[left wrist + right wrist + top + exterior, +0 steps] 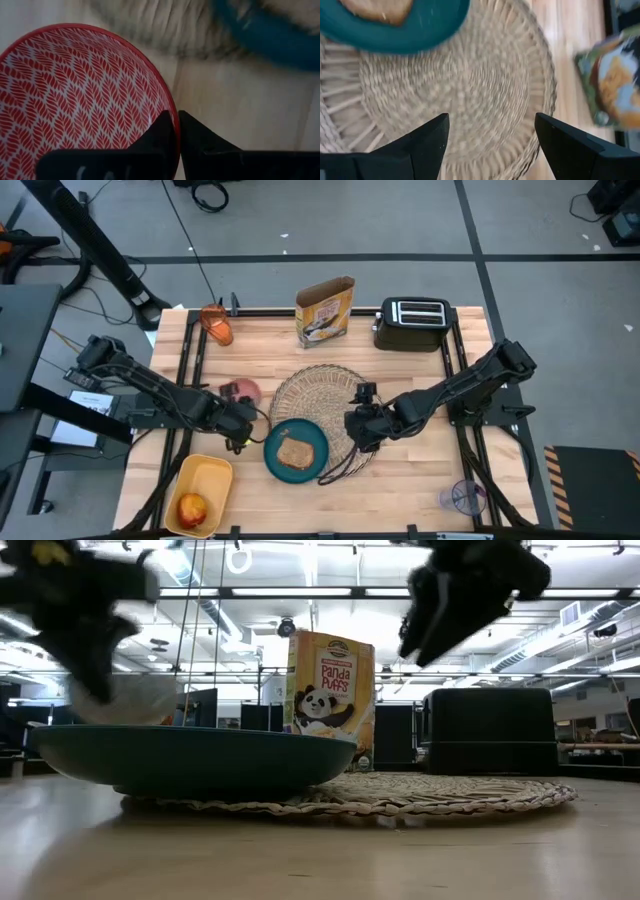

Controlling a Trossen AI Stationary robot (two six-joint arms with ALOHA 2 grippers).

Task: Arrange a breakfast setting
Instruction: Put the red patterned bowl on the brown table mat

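Observation:
The woven straw placemat (325, 392) lies mid-table. The teal plate (272, 455) rests on the mat's near left edge, with the brown toast (296, 452) lying on it. My left gripper (238, 418) is left of the plate, shut on the small pink bowl (242, 390), red-patterned inside (75, 100). My right gripper (358, 430) hovers open and empty over the placemat's near right part (470, 85). The orange cup (216, 326) lies at the far left. The red apple (192, 507) sits in a yellow container. The purple cup (463, 498) is at the near right. My left gripper pinches the bowl's rim (172, 106), one finger inside the bowl and one outside. In the low view the bowl (125, 700) hangs below the gripper, clear of the table.
A cereal box (325, 310) and a black toaster (412, 324) stand along the far edge. The yellow container (200, 492) sits at the near left corner. Bare wood shows right of the placemat.

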